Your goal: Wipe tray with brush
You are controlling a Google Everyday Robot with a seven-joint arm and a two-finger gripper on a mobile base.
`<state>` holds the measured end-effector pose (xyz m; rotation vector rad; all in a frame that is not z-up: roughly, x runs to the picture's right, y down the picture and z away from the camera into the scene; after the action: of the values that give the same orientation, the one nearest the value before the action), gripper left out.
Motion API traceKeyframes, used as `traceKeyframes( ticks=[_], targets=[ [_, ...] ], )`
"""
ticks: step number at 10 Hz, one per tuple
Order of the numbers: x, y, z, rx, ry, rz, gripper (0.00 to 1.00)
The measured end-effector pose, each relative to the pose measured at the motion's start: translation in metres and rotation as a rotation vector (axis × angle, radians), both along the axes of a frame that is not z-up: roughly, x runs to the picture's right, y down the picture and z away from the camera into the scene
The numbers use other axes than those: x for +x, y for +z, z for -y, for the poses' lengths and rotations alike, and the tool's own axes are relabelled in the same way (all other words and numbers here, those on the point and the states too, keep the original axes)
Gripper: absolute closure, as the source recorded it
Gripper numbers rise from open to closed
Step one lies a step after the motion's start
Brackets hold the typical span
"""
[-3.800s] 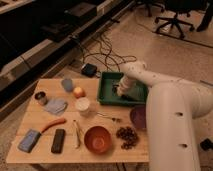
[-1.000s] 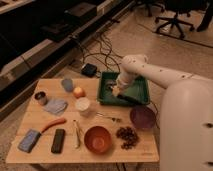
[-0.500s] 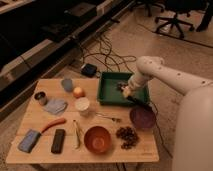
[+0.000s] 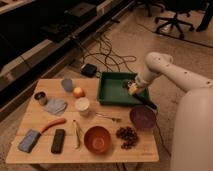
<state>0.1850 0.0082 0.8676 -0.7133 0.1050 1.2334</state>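
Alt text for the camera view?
The white robot arm reaches from the right, its gripper at the right end of a green tray, with a slender dark brush slanting out from it over the tray's rim. The tray sits on a wooden table beside a purple bowl.

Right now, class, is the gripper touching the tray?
Cannot tell. The camera view shows the gripper over the right end of the tray, overlapping its floor, but neither contact nor a gap shows plainly.
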Motion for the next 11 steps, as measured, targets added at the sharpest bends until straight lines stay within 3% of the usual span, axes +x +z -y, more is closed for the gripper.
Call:
traceKeyframes(
  ticks=[3,6,11],
  targets=[
    [0.012,0.020,0.023,-0.009,0.007,-0.032,1.00],
    [0.029,0.035,0.030,-0.030,0.032,-0.071,1.00],
    [-0.016,0.054,0.059,-0.011,-0.002,-0.059,1.00]
  ],
)
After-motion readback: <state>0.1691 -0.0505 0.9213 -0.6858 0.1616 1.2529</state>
